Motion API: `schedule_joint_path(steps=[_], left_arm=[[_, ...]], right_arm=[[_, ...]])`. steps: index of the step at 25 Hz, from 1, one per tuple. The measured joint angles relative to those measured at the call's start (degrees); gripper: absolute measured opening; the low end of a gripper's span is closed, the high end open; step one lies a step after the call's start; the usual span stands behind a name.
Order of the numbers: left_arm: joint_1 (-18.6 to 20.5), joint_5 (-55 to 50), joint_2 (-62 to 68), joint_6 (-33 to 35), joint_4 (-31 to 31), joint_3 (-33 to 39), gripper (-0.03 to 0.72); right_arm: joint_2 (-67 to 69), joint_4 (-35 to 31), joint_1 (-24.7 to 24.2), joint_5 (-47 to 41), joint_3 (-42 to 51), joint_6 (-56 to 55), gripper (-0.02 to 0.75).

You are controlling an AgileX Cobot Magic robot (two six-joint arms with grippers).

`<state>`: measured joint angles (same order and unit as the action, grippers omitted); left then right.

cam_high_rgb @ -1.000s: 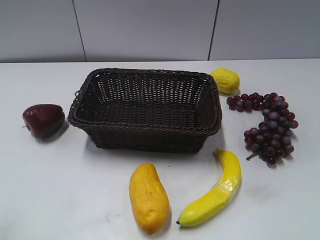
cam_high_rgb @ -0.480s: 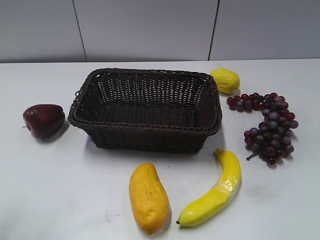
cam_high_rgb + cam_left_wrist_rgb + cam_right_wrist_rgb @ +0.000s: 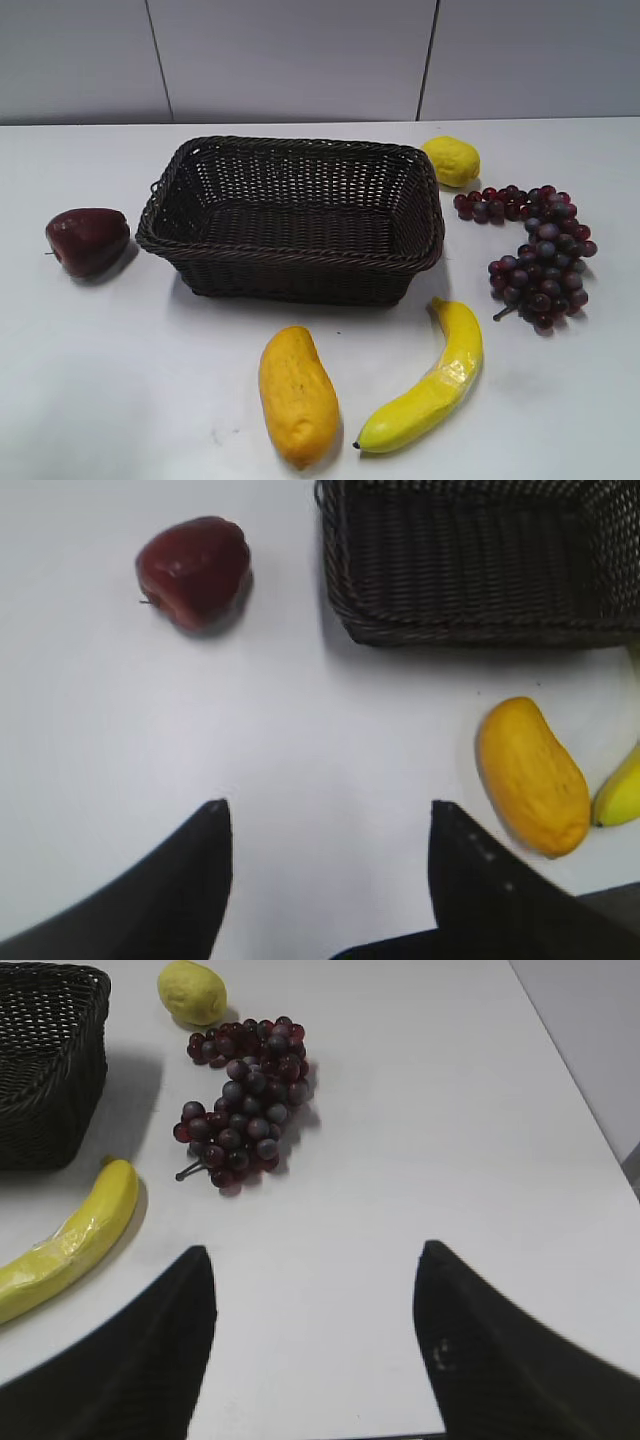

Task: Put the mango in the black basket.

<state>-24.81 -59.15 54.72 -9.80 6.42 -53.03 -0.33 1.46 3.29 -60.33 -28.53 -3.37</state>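
Note:
The orange-yellow mango (image 3: 296, 395) lies on the white table in front of the black basket (image 3: 290, 260), a little apart from it. It also shows at the right of the left wrist view (image 3: 531, 776), below the basket's corner (image 3: 480, 630). My left gripper (image 3: 327, 810) is open and empty above bare table, left of the mango. My right gripper (image 3: 312, 1255) is open and empty above bare table. Neither gripper shows in the exterior view. The basket is empty; its corner shows in the right wrist view (image 3: 50, 1060).
A yellow banana (image 3: 432, 385) lies right of the mango, also seen from the right wrist (image 3: 65, 1245). Dark grapes (image 3: 535, 250) and a lemon (image 3: 451, 160) lie right of the basket. A dark red apple (image 3: 87, 240) sits to its left. The table's right edge (image 3: 570, 1070) is near.

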Motion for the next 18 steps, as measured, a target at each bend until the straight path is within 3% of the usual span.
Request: schedule_joint_path(steps=[5, 9, 12, 18], left_arm=[[-11.0, 4.7, 9.2, -8.0, -2.2, 0.0, 0.479], [-17.4, 11.7, 15.4, -11.6, -2.3, 0.0, 0.575], [-20.1, 13.6, 19.8, -17.2, -2.3, 0.0, 0.656], [-24.4, 16.5, 28.4, -27.6, -4.0, -0.1, 0.665]], right_arm=[[0.0, 0.0, 0.0, 0.0, 0.0, 0.0, 0.480], [0.0, 0.0, 0.0, 0.0, 0.0, 0.0, 0.480], [0.0, 0.0, 0.0, 0.0, 0.0, 0.0, 0.480], [0.0, 0.0, 0.0, 0.0, 0.0, 0.0, 0.480]])
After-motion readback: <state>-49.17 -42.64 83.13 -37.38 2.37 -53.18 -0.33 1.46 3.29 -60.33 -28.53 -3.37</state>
